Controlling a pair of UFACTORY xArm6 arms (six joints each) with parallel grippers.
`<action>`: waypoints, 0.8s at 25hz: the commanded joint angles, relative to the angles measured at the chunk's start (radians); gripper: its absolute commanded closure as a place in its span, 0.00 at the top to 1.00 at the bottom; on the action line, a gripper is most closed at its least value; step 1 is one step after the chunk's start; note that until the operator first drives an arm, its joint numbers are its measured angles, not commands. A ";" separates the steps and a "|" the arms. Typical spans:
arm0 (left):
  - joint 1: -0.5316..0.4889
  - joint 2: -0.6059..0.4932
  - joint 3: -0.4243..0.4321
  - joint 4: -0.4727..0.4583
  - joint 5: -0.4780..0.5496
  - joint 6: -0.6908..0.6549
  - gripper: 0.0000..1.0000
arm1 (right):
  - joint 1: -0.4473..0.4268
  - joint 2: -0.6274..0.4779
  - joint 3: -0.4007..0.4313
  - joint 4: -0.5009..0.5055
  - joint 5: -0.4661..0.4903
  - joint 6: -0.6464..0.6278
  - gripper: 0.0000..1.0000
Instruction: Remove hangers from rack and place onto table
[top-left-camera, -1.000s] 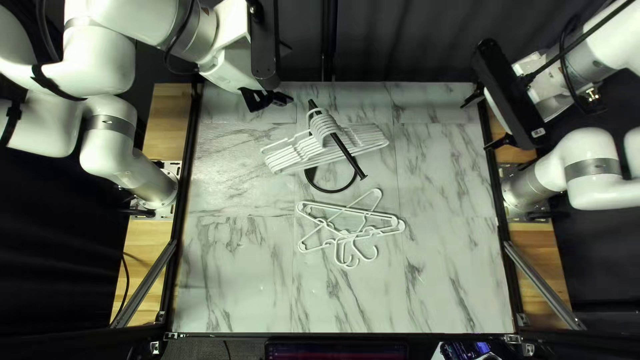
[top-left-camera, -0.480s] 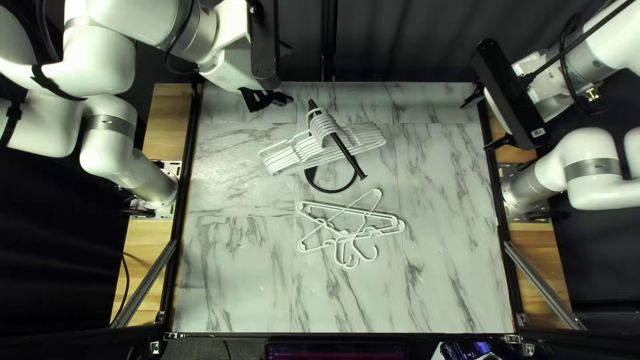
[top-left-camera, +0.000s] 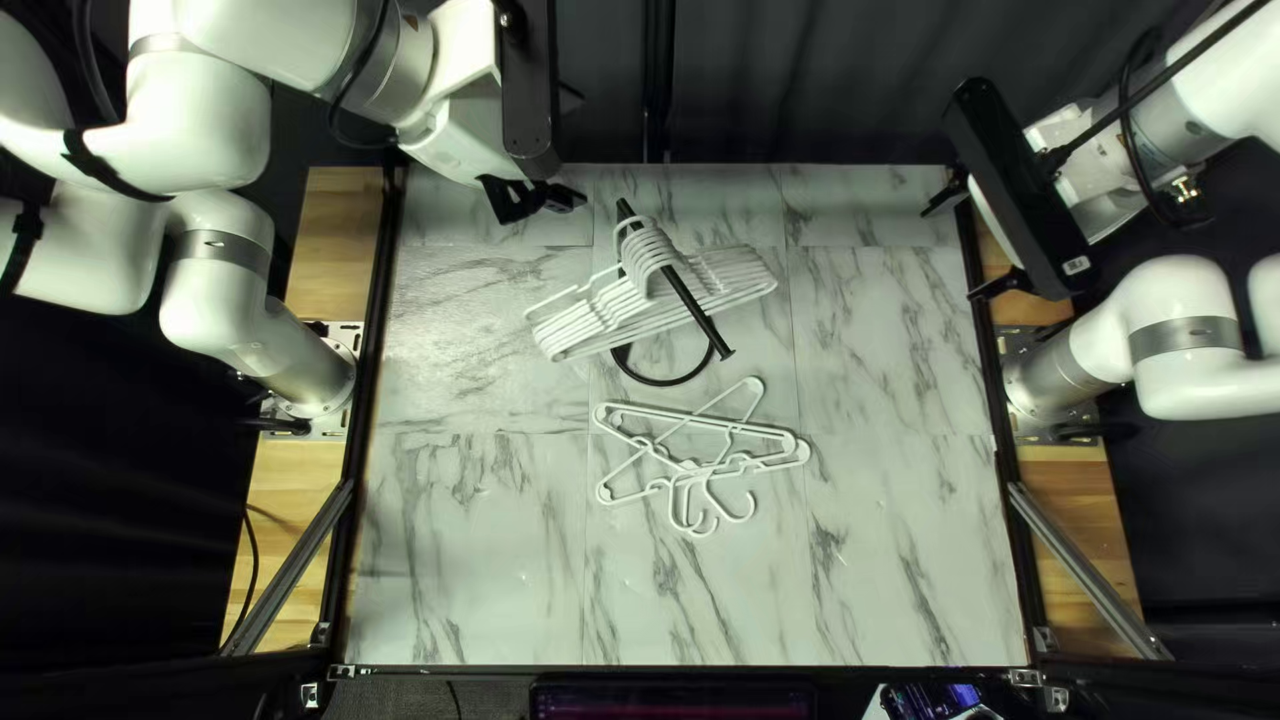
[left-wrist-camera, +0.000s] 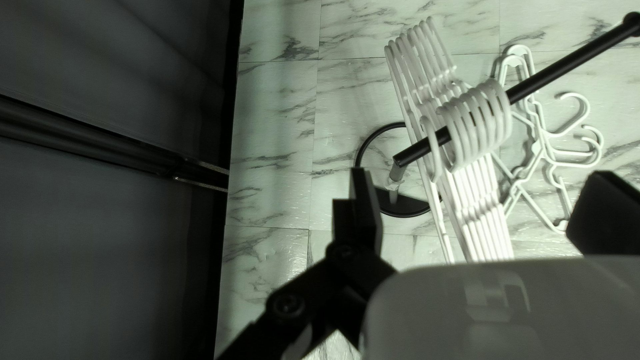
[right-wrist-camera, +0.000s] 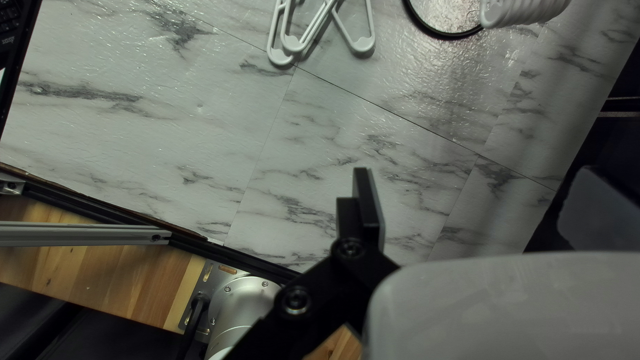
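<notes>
Several white hangers (top-left-camera: 647, 307) hang by their hooks on the black rod (top-left-camera: 700, 320) of the rack. White hangers (top-left-camera: 700, 467) lie overlapping on the table, nearer its near edge. My left gripper (top-left-camera: 550, 200) is above the far part of the table, left of the rod's far end. In the left wrist view my left gripper (left-wrist-camera: 483, 210) stands open, with the hung hangers (left-wrist-camera: 477, 127) ahead of it, none gripped. At the table's right side is my right gripper (top-left-camera: 958, 250). The right wrist view shows my right gripper (right-wrist-camera: 483, 207) open, touching nothing.
The rack's round black base (top-left-camera: 674, 382) stands under the hung hangers. The marble-patterned table (top-left-camera: 467, 560) has dark rails (top-left-camera: 350, 494) along its sides. A dark curtain (top-left-camera: 800, 80) hangs behind the far edge.
The hung hangers sway slightly on the rod, their left ends now a little nearer the table's near edge. Both arms and the hangers on the table look unmoved.
</notes>
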 commanded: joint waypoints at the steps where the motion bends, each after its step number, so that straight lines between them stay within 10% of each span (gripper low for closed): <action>1: 0.000 0.000 0.000 0.000 0.000 0.000 1.00 | 0.000 0.000 0.000 0.000 0.000 0.000 1.00; 10: 0.000 0.000 0.000 0.000 0.000 0.000 1.00 | 0.000 0.000 0.000 0.000 0.000 0.000 1.00; 20: -0.278 -0.020 0.045 0.156 0.166 -0.446 1.00 | 0.000 0.000 0.000 0.000 0.000 0.000 1.00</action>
